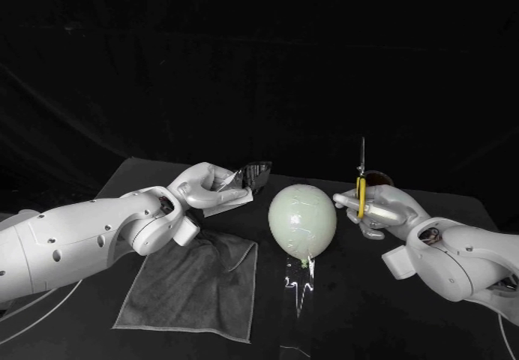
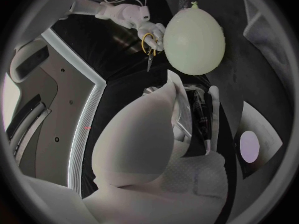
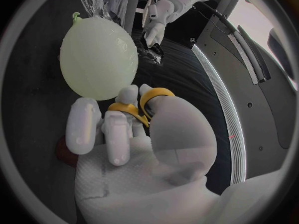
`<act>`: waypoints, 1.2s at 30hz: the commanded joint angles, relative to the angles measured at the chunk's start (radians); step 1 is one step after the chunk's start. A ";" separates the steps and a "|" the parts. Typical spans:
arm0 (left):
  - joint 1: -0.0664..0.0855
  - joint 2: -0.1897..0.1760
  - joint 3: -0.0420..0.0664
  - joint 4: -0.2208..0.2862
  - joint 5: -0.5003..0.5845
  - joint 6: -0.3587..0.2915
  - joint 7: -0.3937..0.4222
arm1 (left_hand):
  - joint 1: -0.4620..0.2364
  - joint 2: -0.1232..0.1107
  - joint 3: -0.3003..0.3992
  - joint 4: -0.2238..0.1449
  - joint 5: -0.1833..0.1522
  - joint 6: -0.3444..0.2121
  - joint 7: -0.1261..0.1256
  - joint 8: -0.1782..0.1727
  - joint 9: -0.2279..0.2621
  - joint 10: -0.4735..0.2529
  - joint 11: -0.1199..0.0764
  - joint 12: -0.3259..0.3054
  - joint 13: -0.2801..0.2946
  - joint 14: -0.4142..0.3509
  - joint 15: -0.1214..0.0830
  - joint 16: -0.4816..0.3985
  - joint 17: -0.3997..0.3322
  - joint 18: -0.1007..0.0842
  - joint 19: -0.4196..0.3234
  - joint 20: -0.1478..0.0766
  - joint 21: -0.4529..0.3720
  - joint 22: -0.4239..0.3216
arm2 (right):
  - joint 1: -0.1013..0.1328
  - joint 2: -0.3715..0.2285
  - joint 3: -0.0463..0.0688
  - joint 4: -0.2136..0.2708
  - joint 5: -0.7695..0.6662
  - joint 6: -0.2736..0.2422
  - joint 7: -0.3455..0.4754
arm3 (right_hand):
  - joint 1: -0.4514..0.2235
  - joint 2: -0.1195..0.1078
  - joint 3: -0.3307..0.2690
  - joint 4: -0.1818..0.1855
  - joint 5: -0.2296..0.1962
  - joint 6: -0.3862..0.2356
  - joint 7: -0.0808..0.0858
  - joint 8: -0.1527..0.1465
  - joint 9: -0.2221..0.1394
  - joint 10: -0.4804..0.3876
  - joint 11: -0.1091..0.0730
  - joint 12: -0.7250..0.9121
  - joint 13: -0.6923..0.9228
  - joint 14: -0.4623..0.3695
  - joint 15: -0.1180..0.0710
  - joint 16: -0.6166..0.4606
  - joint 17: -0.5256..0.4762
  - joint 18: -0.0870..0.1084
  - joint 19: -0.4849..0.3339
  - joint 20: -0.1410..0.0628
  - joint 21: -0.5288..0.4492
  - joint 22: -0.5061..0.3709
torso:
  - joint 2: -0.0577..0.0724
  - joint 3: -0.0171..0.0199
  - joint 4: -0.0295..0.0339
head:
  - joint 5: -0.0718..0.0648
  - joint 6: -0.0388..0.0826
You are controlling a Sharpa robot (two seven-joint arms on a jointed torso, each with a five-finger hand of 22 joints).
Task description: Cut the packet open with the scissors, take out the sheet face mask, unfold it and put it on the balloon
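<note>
In the head view one balloon point(image 1: 301, 219), pale green and egg-shaped, is seen at the middle of the black table point(image 1: 357, 315), its knot turned toward the near edge above a clear support point(image 1: 294, 289). One packet point(image 1: 247, 178), silvery with a dark end, is pinched in the fingers of the left hand point(image 1: 203, 187), just left of the balloon and apart from it; any print on it is too small to be read. One pair of scissors point(image 1: 361, 180) with yellow handles is gripped upright in the right hand point(image 1: 381, 210), just right of the balloon, with the blades pointed up. One grey cloth point(image 1: 195, 289) is spread flat at the near left. A dark reddish object point(image 1: 379, 177) is partly hidden behind the right hand. The room behind is hung in black. In the left wrist view the packet is shown clamped between thumb and fingers, with the balloon and the scissors beyond it. In the right wrist view the fingers are shown curled through the yellow handle loops, the balloon close beside them and the packet farther off.
</note>
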 commanded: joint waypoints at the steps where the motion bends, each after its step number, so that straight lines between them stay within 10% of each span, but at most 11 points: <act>1: 0.002 0.010 0.001 0.008 0.254 0.045 0.037 | -0.014 0.001 0.009 0.001 0.000 0.007 -0.001 0.005 0.003 0.013 -0.003 0.001 -0.002 0.010 -0.004 0.005 0.001 0.016 0.007 0.002 0.004 0.001 | 0.004 0.012 0.003 -0.010 -0.007 -0.040 0.060 | 0.083 0.040 0.030 -0.038 -0.003 -0.001 0.027 -0.037 -0.031 0.284 -0.029 0.878 0.383 0.106 0.011 0.003 0.263 -0.009 0.003 0.015 0.011 0.126 | 0.000 0.0001 0.0000 | -0.012 0.010; 20: 0.016 0.081 0.003 0.019 0.422 0.118 0.014 | -0.032 -0.004 0.066 -0.010 0.000 0.017 -0.008 0.024 0.017 0.057 -0.012 -0.018 -0.003 0.043 -0.013 0.003 0.002 0.023 0.012 0.006 0.008 0.000 | 0.054 0.086 0.018 -0.050 -0.012 -0.089 0.087 | 0.044 -0.024 0.073 -0.131 -0.003 -0.039 0.099 -0.236 -0.215 0.284 0.037 0.878 0.383 0.106 0.058 0.003 0.263 -0.017 0.027 0.064 0.056 0.157 | 0.000 -0.0001 0.0016 | -0.063 0.056; 36: 0.068 0.143 0.003 -0.003 0.337 0.146 0.001 | -0.045 -0.009 0.093 -0.018 0.000 0.015 -0.010 0.031 0.024 0.082 -0.017 -0.019 -0.003 0.068 -0.020 0.007 0.005 0.024 0.020 0.002 0.020 0.004 | 0.070 0.128 0.033 -0.041 -0.018 -0.063 0.077 | 0.028 -0.091 0.030 -0.156 -0.004 -0.164 0.120 -0.265 -0.311 0.284 0.060 0.878 0.383 0.106 0.074 0.003 0.263 -0.016 0.027 0.083 0.059 0.162 | 0.000 -0.0001 -0.0006 | -0.100 0.076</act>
